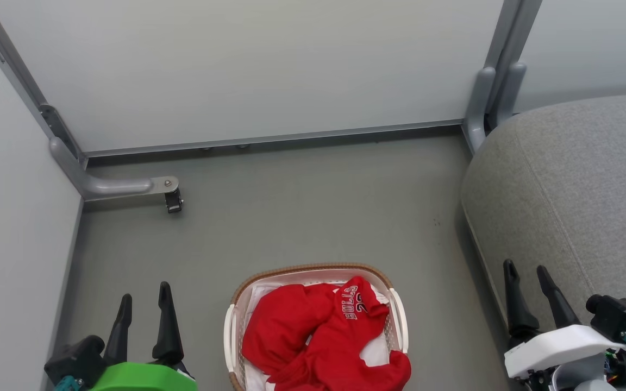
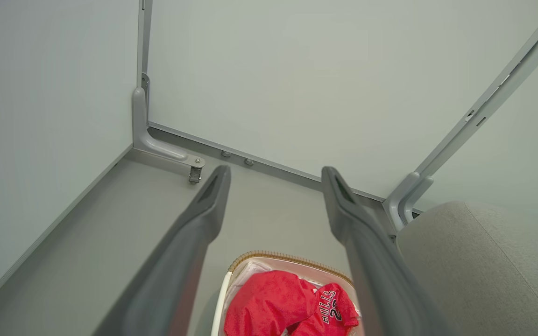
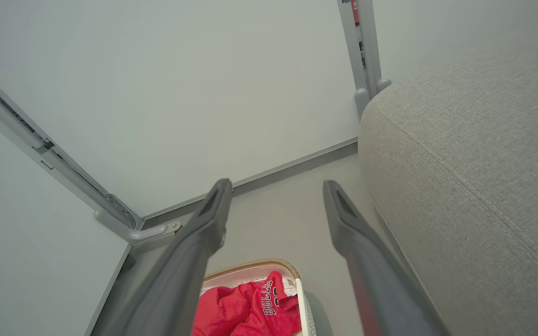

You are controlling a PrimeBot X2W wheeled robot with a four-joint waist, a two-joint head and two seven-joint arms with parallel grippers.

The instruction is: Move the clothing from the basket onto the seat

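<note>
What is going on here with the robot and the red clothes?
Nothing is being handled yet. The red fabric clothing, one piece printed BULLS, lies in the small oval white plastic basket with a brown woven rim on the grey floor. The left gripper and the right gripper are open and empty, either side of the basket. The large light-grey fabric seat on the right shows no clothing.

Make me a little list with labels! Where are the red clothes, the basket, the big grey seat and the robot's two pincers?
red clothes: bunched up inside the basket; one says BULLS
basket: on the floor, between the two pincers
seat: on the robot's right of the basket; no clothes on the part we see
left pincer: open, holding nothing
right pincer: open, holding nothing, near the seat's edge
job: not started yet
</note>
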